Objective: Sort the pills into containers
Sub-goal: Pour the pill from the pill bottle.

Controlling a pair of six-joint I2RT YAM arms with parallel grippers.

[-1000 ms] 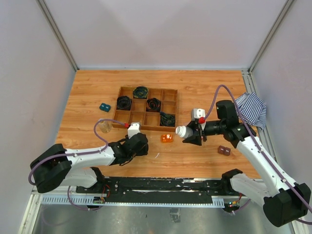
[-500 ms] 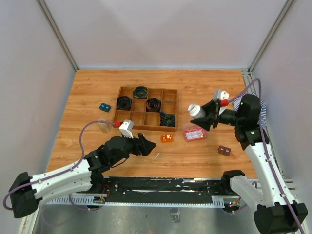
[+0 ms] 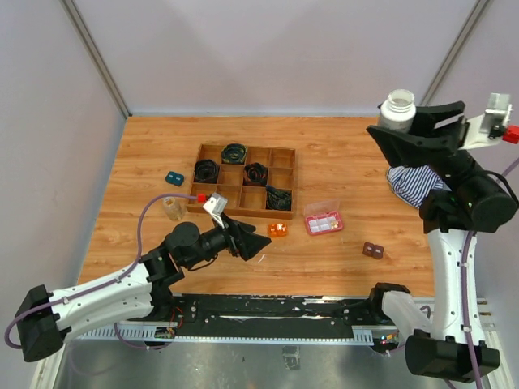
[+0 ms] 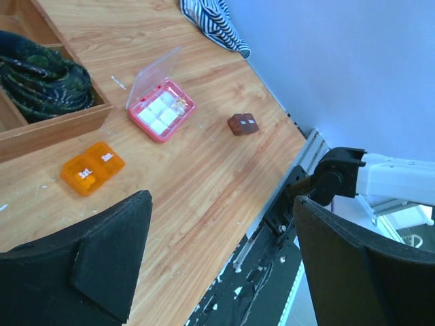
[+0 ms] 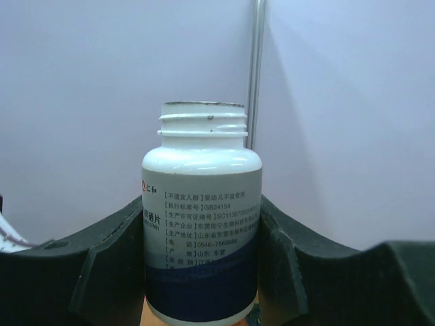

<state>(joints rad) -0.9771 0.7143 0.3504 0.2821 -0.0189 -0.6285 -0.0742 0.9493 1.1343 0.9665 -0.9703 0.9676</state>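
High over the table's right side, my right gripper (image 3: pixel 403 130) (image 5: pixel 202 272) is shut on a white bottle (image 3: pixel 397 109) (image 5: pixel 202 224) with a dark blue lower band. The bottle stands upright and its threaded neck has no cap. The pink box (image 3: pixel 323 220) (image 4: pixel 162 109) lies on the table with its clear lid open; small pale pieces sit in its compartments. A clear vial (image 3: pixel 173 208) stands left of the tray. My left gripper (image 3: pixel 258 241) (image 4: pixel 217 251) hangs open and empty, well above the table just left of the orange block (image 3: pixel 278 229) (image 4: pixel 92 168).
A wooden compartment tray (image 3: pixel 283 174) (image 4: pixel 61 125) with black coils sits at mid-table. A small brown block (image 3: pixel 373 250) (image 4: pixel 242 123) lies near the front right, a teal block (image 3: pixel 174 177) at the left, and a striped cloth (image 3: pixel 413 182) (image 4: pixel 211 20) at the right edge.
The right arm swung up from low over the table to high at the right, carrying the bottle and uncovering the pink box. My left gripper opened and moved right toward the orange block.
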